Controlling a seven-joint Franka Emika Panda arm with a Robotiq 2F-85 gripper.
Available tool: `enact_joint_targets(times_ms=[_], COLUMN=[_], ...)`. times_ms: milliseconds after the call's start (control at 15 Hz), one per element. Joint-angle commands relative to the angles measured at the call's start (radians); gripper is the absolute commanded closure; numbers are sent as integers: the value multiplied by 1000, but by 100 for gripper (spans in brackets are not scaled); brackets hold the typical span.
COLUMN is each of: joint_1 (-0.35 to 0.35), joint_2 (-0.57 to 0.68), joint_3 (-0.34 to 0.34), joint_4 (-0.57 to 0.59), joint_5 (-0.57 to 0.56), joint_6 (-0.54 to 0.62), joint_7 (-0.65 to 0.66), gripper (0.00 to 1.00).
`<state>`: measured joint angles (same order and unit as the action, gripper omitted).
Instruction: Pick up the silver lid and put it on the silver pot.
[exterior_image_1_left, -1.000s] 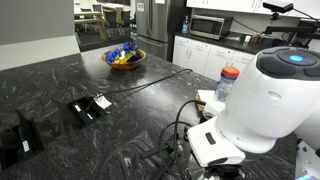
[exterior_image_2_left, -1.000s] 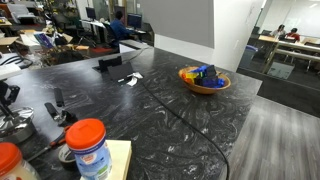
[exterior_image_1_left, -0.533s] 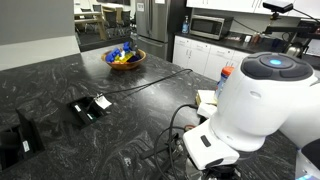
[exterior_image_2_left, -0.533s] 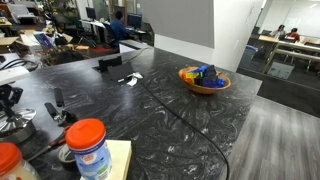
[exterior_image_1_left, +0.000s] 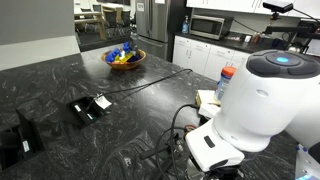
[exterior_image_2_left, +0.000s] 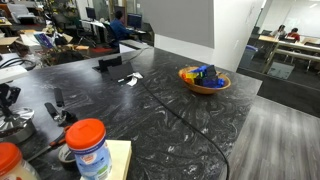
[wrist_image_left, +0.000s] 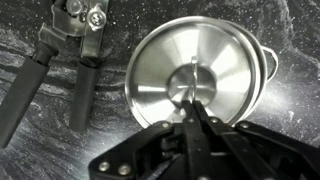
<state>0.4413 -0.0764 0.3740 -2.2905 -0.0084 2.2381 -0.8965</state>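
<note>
In the wrist view the silver lid (wrist_image_left: 165, 70) fills the middle, round and shiny, with a small knob at its centre. A bit of silver pot (wrist_image_left: 270, 66) with a handle shows past its right rim, so the lid appears to lie over the pot. My gripper (wrist_image_left: 193, 97) has its fingers drawn together on the lid's knob. In one exterior view the lid, the pot and the gripper are hidden behind the white arm (exterior_image_1_left: 262, 100) but in the other they show at the left edge.
A black-handled metal tool (wrist_image_left: 60, 60) lies just left of the lid on the dark marbled counter (exterior_image_1_left: 60, 80). A wooden bowl of colourful things (exterior_image_1_left: 125, 57) stands far back, also (exterior_image_2_left: 204, 78). An orange-lidded jar (exterior_image_2_left: 87, 145), a cable (exterior_image_2_left: 170, 105) and black gadgets (exterior_image_1_left: 90, 107) lie around.
The white arm body swung slightly left in an exterior view. Nothing on the counter moved.
</note>
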Motion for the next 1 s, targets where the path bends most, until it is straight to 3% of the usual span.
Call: enact_joint_targets(times_ms=[0,933], joint_1=[0,1], joint_2=[-36,-37], joint_3=[4,-3], joint_4=[-30,-49], joint_5=[29,49], joint_6=[-8,13], joint_7=[-27,-34], gripper=[99,99])
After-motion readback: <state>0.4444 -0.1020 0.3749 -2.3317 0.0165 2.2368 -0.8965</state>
